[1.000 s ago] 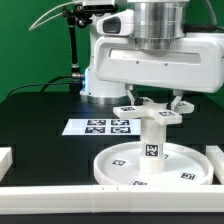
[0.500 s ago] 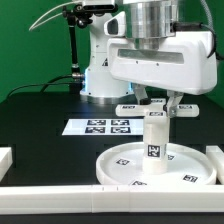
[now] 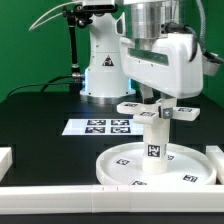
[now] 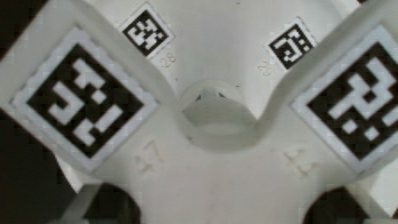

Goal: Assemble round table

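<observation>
The large rimmed round disc (image 3: 120,167) lies flat on the black table near the front. The short cylindrical leg (image 3: 152,146) stands upright at its middle. The cross-shaped foot piece (image 3: 152,111) sits on top of the leg, its tagged arms pointing out to both sides. My gripper (image 3: 158,100) comes straight down over the foot piece and is shut on its centre. In the wrist view the foot piece (image 4: 214,130) fills the picture, two tagged arms spreading out in a V, with the gripper (image 4: 217,205) at its hub. The fingertips are mostly hidden.
The marker board (image 3: 98,127) lies flat behind the disc. Plain white blocks line the front edge (image 3: 60,198), the exterior view's left (image 3: 5,158) and the exterior view's right (image 3: 215,155). The arm's white base (image 3: 100,70) stands at the back.
My gripper has turned about its vertical axis above the leg, and the foot piece's arms have swung round with it. The disc and leg stay in place.
</observation>
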You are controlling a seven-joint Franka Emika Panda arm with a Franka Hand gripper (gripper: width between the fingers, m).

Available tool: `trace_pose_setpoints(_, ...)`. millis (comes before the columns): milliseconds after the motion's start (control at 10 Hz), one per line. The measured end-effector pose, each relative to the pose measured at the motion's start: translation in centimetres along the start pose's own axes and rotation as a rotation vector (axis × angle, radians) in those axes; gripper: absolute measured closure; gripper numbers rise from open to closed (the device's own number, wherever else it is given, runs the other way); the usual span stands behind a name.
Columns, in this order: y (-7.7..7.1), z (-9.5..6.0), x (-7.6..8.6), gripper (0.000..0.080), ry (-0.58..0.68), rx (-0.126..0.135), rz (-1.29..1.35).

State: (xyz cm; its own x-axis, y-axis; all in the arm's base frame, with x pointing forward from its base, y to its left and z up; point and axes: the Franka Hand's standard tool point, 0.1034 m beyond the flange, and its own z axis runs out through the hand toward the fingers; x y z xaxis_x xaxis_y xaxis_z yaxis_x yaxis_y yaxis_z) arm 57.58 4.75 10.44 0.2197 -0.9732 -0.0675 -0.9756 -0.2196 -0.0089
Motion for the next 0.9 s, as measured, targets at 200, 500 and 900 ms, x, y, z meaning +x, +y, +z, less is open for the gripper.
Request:
trace_pose_setpoints(200,-0.02,0.02,-0.01,0.0354,-0.003,0.002,0.134)
trace_pose_setpoints(500,-0.06,0.06,0.14,0.0354,-0.043,0.034,0.512)
trace_pose_setpoints(900,-0.02,0.11,0.11,0.0354,-0.057,0.063,0.791)
